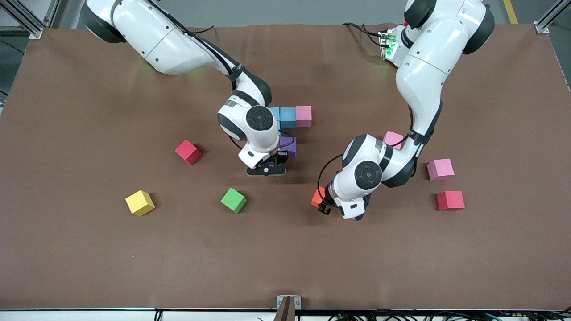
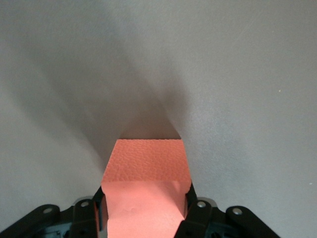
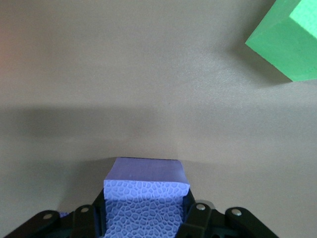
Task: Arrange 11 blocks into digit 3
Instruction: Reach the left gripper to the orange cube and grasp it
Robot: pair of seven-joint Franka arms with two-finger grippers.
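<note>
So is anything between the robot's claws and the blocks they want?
No, nothing is in the way. The left gripper is closing on the orange block, and the right gripper is closed on a purple block, with nothing showing between fingers and blocks.

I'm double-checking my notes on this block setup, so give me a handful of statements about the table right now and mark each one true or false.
1. The left gripper is closing on the orange block. True.
2. The right gripper holds the green block. False: it is shut on a purple block; the green one lies loose on the table.
3. The yellow block lies toward the right arm's end of the table. True.
4. A pink block sits in a row beside a light blue block. True.
5. The two red blocks touch each other. False: one red block lies near the yellow one, the other red block toward the left arm's end.
</note>
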